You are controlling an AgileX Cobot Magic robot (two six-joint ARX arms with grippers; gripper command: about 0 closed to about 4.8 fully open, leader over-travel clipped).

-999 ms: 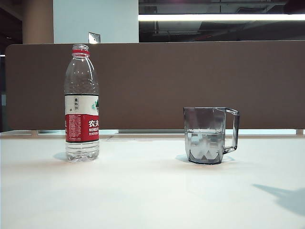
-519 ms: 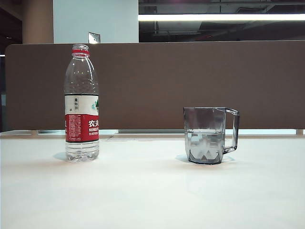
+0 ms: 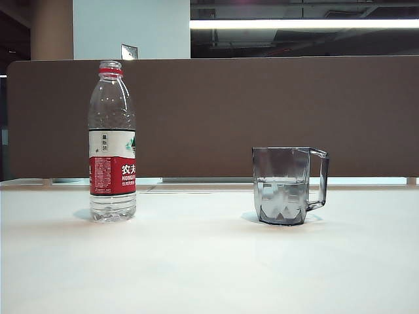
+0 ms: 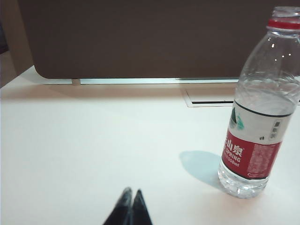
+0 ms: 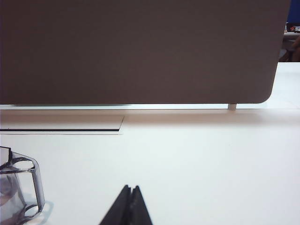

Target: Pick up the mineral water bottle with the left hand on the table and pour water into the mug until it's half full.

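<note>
Both grippers sit low over the white table (image 3: 209,261) with their fingertips pressed together, holding nothing. Seen from the left wrist camera, the left gripper (image 4: 131,193) shows only as two dark tips meeting in a point, no gap between them. Its mineral water bottle (image 4: 260,108) stands upright well apart from those tips, off at about two o'clock from them. Seen from the right wrist camera, the right gripper (image 5: 131,188) is likewise pinched closed, and the mug (image 5: 18,187) sits near it, at about nine o'clock from the tips, with only its angular handle and part of the wall in view.

Neither arm appears in the exterior view. There the mineral water bottle (image 3: 112,140) stands on the left part of the table, uncapped, with a red ring at its neck, a white and red label around its middle, and water filling it to just above the label. From the bottle, the mug (image 3: 281,186) lies at about three o'clock, well apart from it, upright, with its handle turned away from the bottle. Water fills the smoky faceted glass to roughly half its height. A brown partition (image 3: 262,111) runs across behind both things, along the far edge of the table, and a slim cable slot (image 4: 211,97) is set into the tabletop just before it.
</note>
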